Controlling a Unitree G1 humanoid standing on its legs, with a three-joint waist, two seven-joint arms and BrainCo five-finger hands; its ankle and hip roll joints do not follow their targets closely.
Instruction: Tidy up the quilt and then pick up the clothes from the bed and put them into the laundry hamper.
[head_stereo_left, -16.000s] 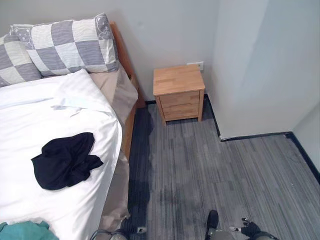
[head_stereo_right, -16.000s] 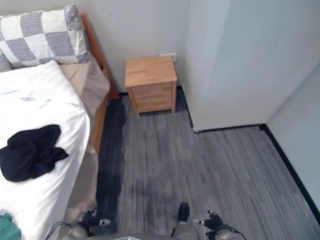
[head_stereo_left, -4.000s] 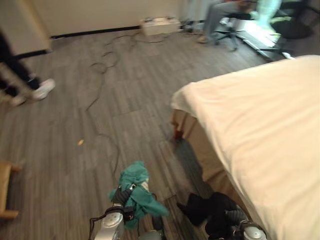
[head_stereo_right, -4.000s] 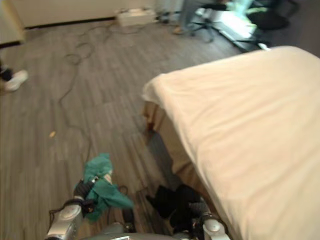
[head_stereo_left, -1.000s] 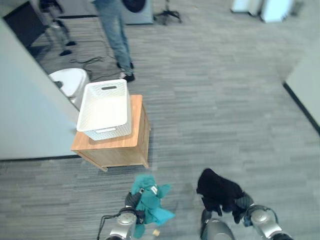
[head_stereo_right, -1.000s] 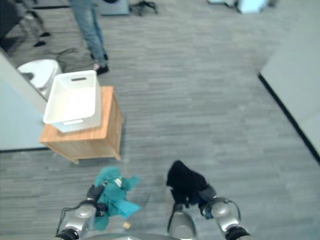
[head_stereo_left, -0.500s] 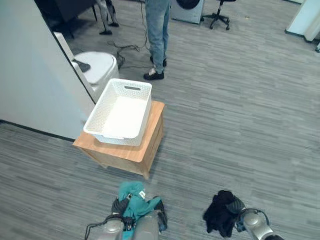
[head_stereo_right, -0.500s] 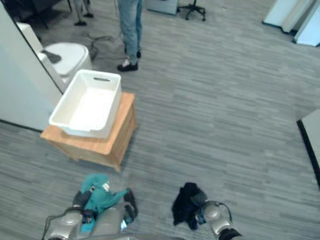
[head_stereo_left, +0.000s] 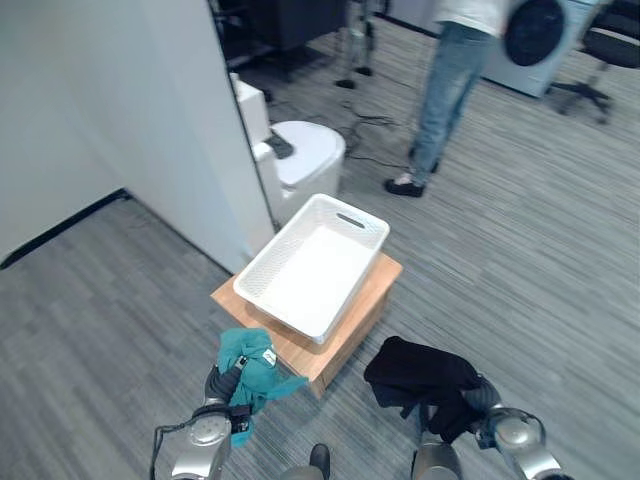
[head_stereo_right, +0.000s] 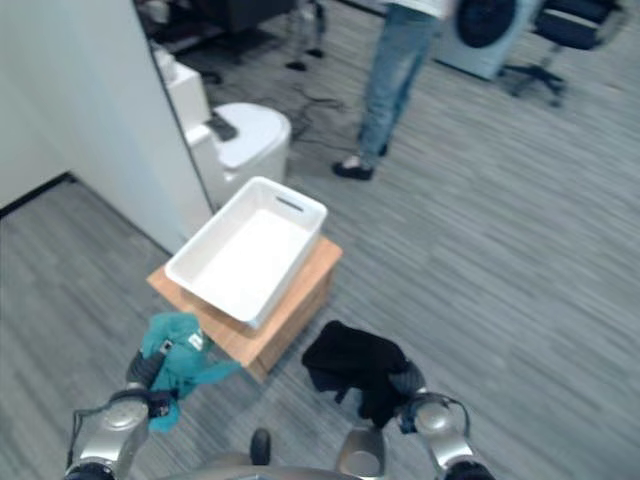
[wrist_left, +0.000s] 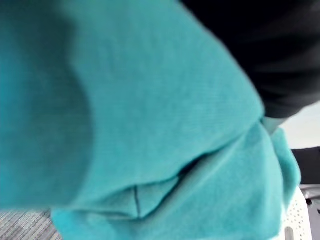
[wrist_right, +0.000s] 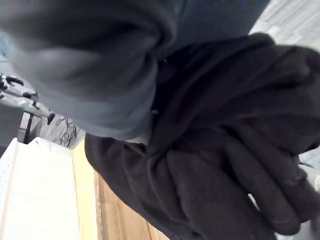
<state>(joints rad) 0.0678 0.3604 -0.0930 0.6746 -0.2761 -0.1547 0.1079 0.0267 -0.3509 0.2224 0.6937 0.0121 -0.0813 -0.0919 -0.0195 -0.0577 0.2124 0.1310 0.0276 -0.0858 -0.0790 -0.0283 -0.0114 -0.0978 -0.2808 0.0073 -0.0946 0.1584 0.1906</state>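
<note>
A white perforated laundry hamper (head_stereo_left: 315, 265) sits empty on a low wooden stand (head_stereo_left: 384, 283), just ahead of both hands. My left hand (head_stereo_left: 216, 386) is shut on a bunched teal garment (head_stereo_left: 250, 362), held near the stand's near-left corner. My right hand (head_stereo_left: 482, 396) is shut on a crumpled black garment (head_stereo_left: 415, 372), held by the stand's near-right side. In the left wrist view the teal cloth (wrist_left: 150, 130) lies right against the camera. In the right wrist view the black cloth (wrist_right: 210, 165) hangs beside the hamper's rim (wrist_right: 20, 200).
A pale partition wall (head_stereo_left: 130, 120) stands to the left of the hamper. A white round-topped unit (head_stereo_left: 305, 155) sits behind the stand. A person in jeans (head_stereo_left: 445, 95) stands further back on the grey carpet (head_stereo_left: 540, 250). An office chair (head_stereo_right: 540, 40) is at far right.
The view has swung round, so the hamper and stand now appear closer and more central. Both hands still hold their garments, now raised close to the stand's near edge.
</note>
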